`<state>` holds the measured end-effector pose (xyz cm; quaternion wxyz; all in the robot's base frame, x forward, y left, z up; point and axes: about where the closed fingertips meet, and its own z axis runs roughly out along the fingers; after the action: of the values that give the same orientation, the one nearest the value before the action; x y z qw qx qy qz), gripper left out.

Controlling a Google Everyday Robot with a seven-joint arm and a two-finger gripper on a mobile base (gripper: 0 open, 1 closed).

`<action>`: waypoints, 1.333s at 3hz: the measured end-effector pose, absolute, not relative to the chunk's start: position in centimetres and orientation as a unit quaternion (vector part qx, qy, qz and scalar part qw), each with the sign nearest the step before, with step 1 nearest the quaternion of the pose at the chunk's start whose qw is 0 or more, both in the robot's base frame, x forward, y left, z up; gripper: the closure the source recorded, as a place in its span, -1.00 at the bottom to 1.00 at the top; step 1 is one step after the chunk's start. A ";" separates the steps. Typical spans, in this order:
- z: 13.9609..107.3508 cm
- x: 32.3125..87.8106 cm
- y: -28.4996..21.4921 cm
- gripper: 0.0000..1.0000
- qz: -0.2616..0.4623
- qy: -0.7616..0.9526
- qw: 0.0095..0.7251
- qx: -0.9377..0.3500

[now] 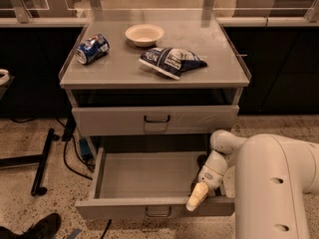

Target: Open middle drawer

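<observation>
The middle drawer (144,176) is pulled out of the grey cabinet toward the camera and shows a plain grey tray inside. Its front panel (114,209) carries a small bracket handle (158,212) at the centre. My gripper (196,198) is a cream tip at the drawer's front right corner, just inside and over the front edge. My white arm (271,183) fills the lower right. The drawer above (109,121) is closed.
The cabinet top (114,71) holds a blue can (92,48) on its side, a cream bowl (144,34) and a dark blue snack bag (172,60). On the floor to the left are a black stand leg (42,163), cables (70,156) and a dark shoe (42,228).
</observation>
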<state>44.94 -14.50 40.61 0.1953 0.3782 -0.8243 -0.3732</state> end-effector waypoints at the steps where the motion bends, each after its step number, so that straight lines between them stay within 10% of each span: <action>1: 40.3 43.2 -14.2 -1.00 -0.383 -0.814 0.199 0.388; 4: 40.4 41.5 -14.4 -1.00 -0.385 -0.811 0.203 0.392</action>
<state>41.50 -14.41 40.44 0.2035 0.3915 -0.8106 -0.3851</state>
